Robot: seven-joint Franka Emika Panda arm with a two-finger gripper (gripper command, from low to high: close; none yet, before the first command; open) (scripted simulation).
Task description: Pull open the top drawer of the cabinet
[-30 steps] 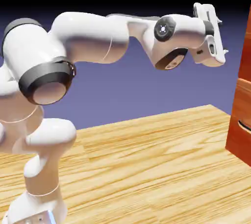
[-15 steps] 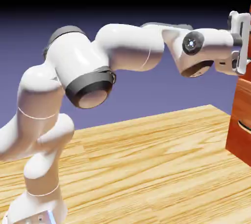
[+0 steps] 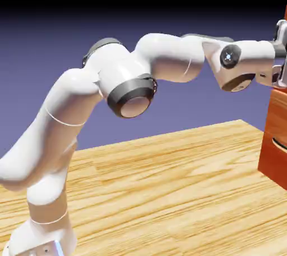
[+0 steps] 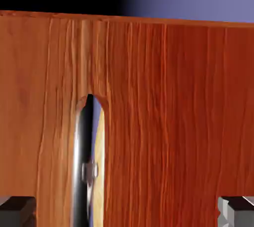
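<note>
Gripper at the cabinet, top drawer not yet pulled

The gripper point(image 4: 127, 210) stands wide open against the cabinet point(image 3: 277, 131) at 3 o'clock in the exterior view; the top drawer point(image 4: 163, 112) fills the hand view, its silvery handle point(image 4: 83, 171) toward 7 o'clock, ungrasped. Grasping and pulling remain. No writing shows.

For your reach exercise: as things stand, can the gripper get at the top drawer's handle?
Probably yes: the gripper is open, facing the top drawer, nothing between; its handle sits off-centre.
</note>
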